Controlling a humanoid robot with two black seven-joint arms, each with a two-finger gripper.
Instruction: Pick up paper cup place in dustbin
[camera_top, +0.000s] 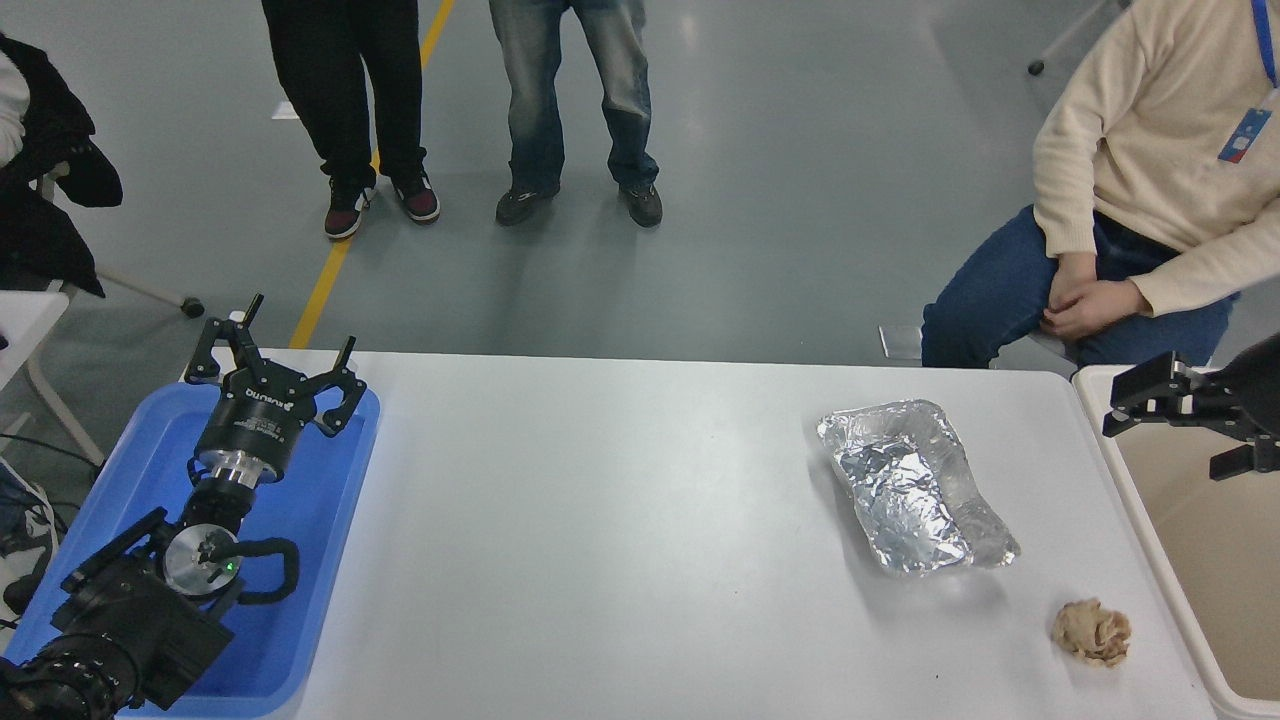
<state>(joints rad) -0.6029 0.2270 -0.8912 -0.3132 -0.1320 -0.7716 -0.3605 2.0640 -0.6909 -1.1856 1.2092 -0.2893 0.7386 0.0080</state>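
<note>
Over the dustbin (1180, 560) at the right edge, the right gripper (1170, 425) spreads its fingers, nothing between them; its arm is cut off by the frame. No paper cup shows. At lower left, the left gripper (275, 365) rests splayed above a blue tray (330, 500).

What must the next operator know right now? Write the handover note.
Left gripper: open, empty, parked over the blue tray at the lower left.
Right gripper: open, nothing visible in it, above the far left corner of the dustbin.
Paper cup: not in view, neither on the table nor in the visible part of the dustbin.
Also on the table: foil tray and crumpled paper ball, both untouched.
Done: cannot confirm the drop.
Left: check the dustbin for the cup, then park the right arm.
</note>
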